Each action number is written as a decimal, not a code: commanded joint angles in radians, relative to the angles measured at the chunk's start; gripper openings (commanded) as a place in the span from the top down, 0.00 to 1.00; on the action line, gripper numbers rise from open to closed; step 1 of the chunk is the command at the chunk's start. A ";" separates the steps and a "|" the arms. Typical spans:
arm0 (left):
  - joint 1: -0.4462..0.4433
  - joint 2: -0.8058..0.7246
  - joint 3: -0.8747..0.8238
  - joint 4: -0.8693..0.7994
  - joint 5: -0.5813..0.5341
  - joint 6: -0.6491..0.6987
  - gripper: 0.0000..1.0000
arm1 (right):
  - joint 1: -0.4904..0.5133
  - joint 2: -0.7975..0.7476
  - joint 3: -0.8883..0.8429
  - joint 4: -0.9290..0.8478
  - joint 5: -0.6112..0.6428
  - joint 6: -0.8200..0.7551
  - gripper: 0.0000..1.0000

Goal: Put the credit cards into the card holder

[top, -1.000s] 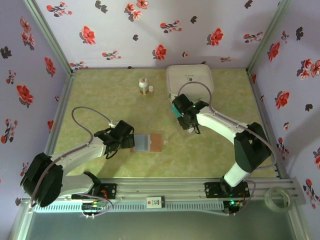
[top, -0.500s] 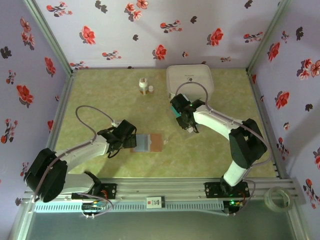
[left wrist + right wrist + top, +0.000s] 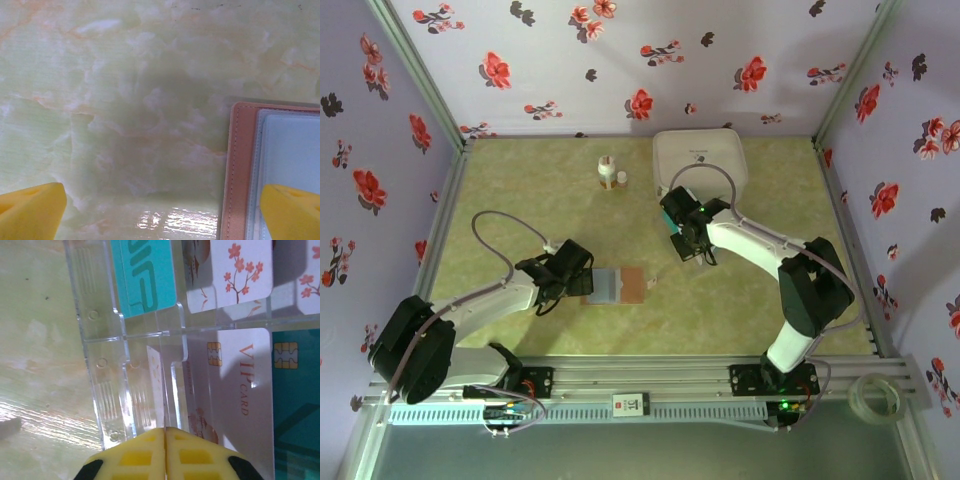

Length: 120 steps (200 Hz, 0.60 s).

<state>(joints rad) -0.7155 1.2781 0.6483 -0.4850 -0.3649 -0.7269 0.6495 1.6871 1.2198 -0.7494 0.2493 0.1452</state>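
**Thin, stiff cards that need an edge grip**

The small thin rectangular credit cards (image 3: 235, 385), some teal and some white with blossom prints or the words "VIP CARD", lie in the compartments of a clear plastic tray (image 3: 95, 340). The tray is on the green marbled table (image 3: 520, 200), near the big white square box (image 3: 700, 160). The cards look light, stiff and glossy, so I judge that they slip easily and lie too flat to take from above. The best hold is on a free short edge, where the tray wall is cut away.

The right gripper (image 3: 165, 450) hangs over the tray with its yellow fingers (image 3: 135, 452) pressed together. A narrow white card runs to their seam, but I cannot tell if it is really caught.

The flat tan-brown leather-like card holder (image 3: 242, 170) lies open near the middle of the table, well apart from the tray, and shows its grey-blue inside. It looks soft and may shift when a card is pushed in. The left gripper (image 3: 160, 215) stands spread wide at the holder's left edge.
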 commanded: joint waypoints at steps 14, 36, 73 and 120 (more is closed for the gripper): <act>-0.009 0.008 0.025 -0.001 -0.003 0.001 0.00 | -0.006 0.017 0.033 -0.015 -0.024 -0.027 1.00; -0.009 0.004 0.028 -0.006 -0.003 0.006 0.00 | -0.007 0.013 0.055 -0.035 -0.040 -0.046 1.00; -0.009 0.002 0.036 -0.015 -0.007 0.016 0.00 | -0.007 -0.016 0.123 -0.091 -0.070 -0.065 1.00; -0.010 0.009 0.041 -0.001 0.003 0.039 0.00 | -0.007 -0.137 0.152 -0.111 -0.149 -0.025 1.00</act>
<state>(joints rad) -0.7166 1.2781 0.6636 -0.4854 -0.3649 -0.7212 0.6476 1.6440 1.3422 -0.8364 0.1577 0.1043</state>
